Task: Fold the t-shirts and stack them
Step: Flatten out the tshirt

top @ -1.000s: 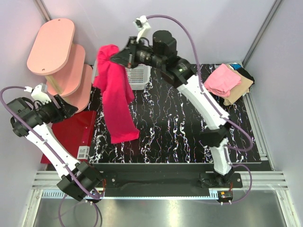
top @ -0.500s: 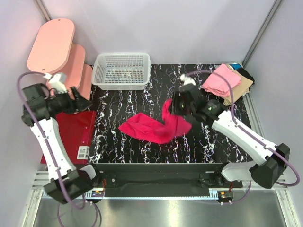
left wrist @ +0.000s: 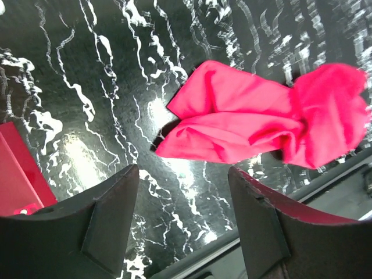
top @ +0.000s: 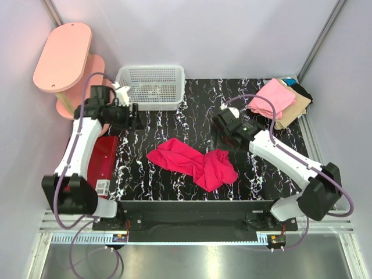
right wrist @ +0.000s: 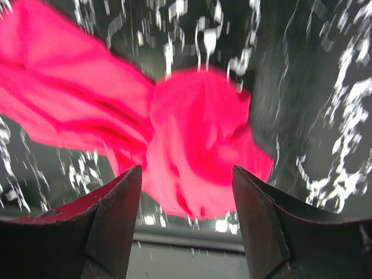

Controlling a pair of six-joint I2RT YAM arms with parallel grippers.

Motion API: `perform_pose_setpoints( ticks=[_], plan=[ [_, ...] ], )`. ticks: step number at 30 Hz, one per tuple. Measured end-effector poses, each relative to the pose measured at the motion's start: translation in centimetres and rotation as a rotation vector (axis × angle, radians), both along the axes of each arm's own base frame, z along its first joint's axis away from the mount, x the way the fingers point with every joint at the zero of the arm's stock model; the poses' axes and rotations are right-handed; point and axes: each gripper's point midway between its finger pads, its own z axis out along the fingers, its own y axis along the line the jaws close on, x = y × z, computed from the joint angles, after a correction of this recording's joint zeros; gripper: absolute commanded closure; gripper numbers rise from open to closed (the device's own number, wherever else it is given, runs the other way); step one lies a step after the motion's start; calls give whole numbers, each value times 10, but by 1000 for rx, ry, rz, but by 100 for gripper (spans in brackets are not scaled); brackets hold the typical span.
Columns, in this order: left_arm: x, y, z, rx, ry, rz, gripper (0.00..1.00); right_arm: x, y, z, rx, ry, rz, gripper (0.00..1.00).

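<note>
Right hand (top: 223,129) hangs spread and empty over the crumpled bright magenta-red cloth t-shirt (top: 195,163) on my marbled black counter (top: 174,125). Left hand (top: 135,118), also spread, hovers farther off. I judge this one still unfolded. The stack of folded pink, tan and dark shirts (top: 278,102) lies behind the right hand.

A crumpled magenta-red t-shirt (top: 195,164) lies mid table (top: 174,125), well apart from the folded pink t-shirt (top: 272,97), tan t-shirt (top: 292,111) and dark t-shirt (top: 301,90) stacked far right

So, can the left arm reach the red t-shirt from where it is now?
Probably yes. The left claw hangs open over bare table, and nothing lies between it and the red t-shirt. The right claw, open near the shirt, may crowd it.
</note>
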Motion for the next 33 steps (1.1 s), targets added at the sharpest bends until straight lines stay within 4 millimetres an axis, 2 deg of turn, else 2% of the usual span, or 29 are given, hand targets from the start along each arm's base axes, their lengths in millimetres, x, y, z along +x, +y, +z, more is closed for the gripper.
perform_pose_setpoints(
  ticks=[2, 4, 7, 11, 15, 20, 25, 33],
  plan=[
    [8, -8, -14, 31, 32, -21, 34, 15, 2, 5, 0, -30, -13, 32],
    [14, -20, -29, 71, 61, -52, 34, 25, 3, 1, -5, -39, -20, 34],
    [15, -42, -46, 132, 88, -117, 35, 34, 3, -21, -52, -7, -24, 37],
    [12, -66, -69, 186, 128, -187, 36, 34, -3, -53, -103, 42, -26, 40],
    [11, -82, -99, 235, 183, -235, 36, 29, -20, -70, -134, 79, -49, 41],
    [8, -92, -123, 297, 223, -268, 37, 29, -31, -73, -136, 82, -69, 41],
    [4, -97, -141, 343, 248, -296, 40, 27, -31, -69, -116, 71, -66, 45],
    [5, -89, -179, 425, 313, -307, 41, 25, -28, -67, -89, 66, -57, 49]
  ],
)
